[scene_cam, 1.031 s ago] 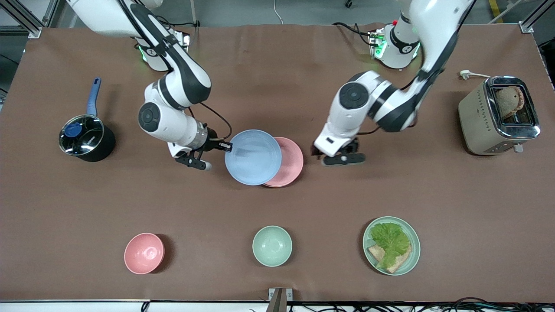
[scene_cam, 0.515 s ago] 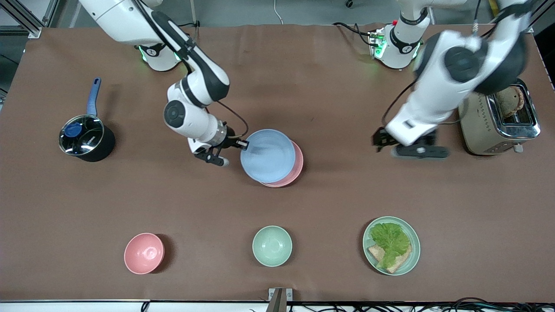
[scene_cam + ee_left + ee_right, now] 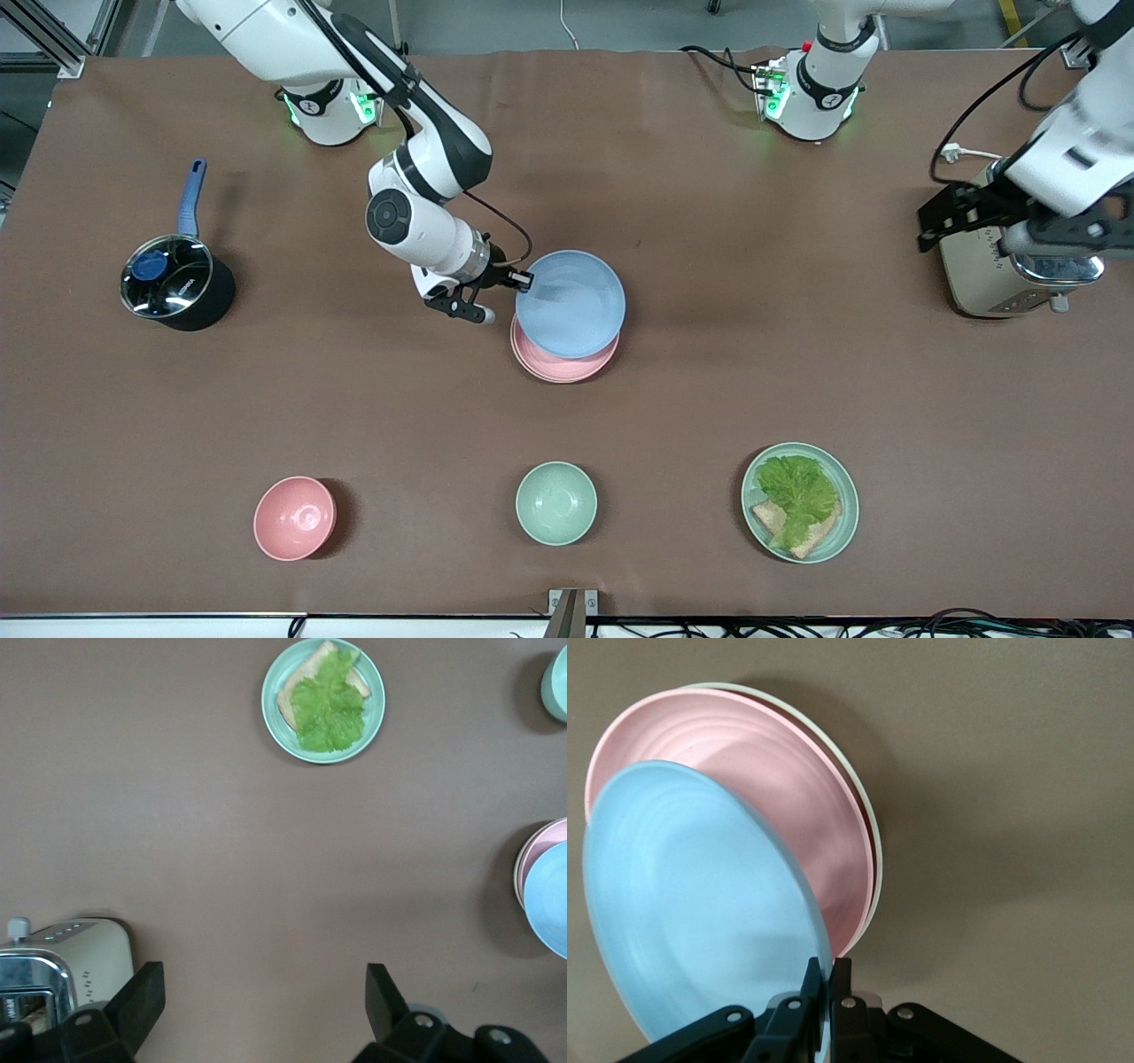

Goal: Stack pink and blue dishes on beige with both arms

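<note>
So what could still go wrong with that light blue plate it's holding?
The right gripper pinches only the round light blue plate's rim, tilted, so it might slip. It also sits off-centre over the pale pink plate and beige plate; released now, it may land crooked.

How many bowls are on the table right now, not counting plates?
2. The pink bowl sits toward the right arm's end, near the front camera; the mint-green bowl sits beside it, mid-table. None appears hidden.

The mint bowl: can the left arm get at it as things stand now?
Probably yes. The left gripper is open over the toaster, and bare table lies between it and the mint bowl.
</note>
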